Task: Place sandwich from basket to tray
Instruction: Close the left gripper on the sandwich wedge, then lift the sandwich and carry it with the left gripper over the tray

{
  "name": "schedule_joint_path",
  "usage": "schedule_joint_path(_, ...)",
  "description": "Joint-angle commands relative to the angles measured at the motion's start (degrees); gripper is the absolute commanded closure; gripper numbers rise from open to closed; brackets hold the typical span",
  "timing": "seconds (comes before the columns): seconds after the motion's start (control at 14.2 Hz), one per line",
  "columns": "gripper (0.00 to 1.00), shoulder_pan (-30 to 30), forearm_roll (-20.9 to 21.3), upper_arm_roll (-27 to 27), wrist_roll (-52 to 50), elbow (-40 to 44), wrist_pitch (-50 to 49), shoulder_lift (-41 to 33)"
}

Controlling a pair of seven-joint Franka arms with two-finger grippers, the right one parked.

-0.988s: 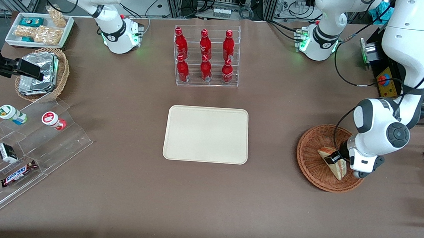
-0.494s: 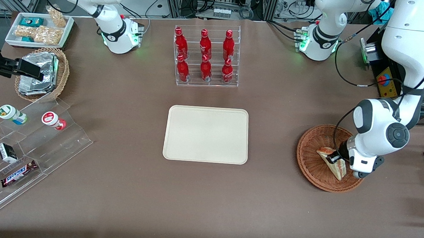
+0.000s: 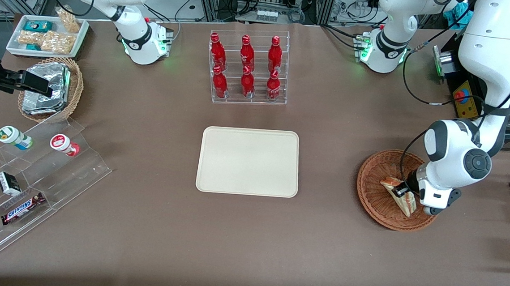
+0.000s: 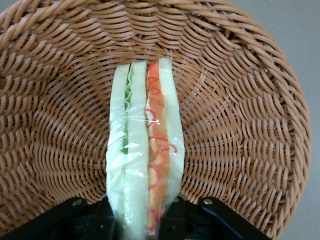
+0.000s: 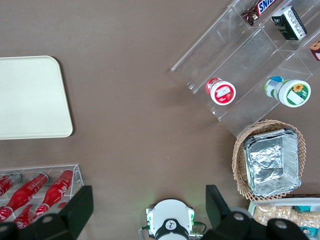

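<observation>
The sandwich (image 3: 398,196) is a plastic-wrapped wedge of white bread with green and orange-red filling, standing on edge in the reddish-brown wicker basket (image 3: 374,200) toward the working arm's end of the table. My left gripper (image 3: 402,190) is down in the basket, shut on the sandwich. In the left wrist view the black fingers (image 4: 102,222) press the sandwich (image 4: 145,150) from both sides, with the basket (image 4: 240,125) weave all round it. The cream tray (image 3: 248,161) lies flat at the table's middle, also seen in the right wrist view as a tray (image 5: 30,97), with nothing on it.
A clear rack of red bottles (image 3: 246,68) stands farther from the front camera than the tray. Toward the parked arm's end are a tan basket with foil packets (image 3: 50,88), a white snack tray (image 3: 47,35) and a clear stepped shelf of snacks (image 3: 28,181).
The sandwich has shifted slightly within the basket as the fingers closed on it; its tip sits a little higher. The arm has barely moved.
</observation>
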Motion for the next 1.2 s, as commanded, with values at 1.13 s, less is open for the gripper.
schedule_joint_path(1.13,0.90,-28.67,0.53,-0.47,-7.75,10.36,-15.79,-2.98)
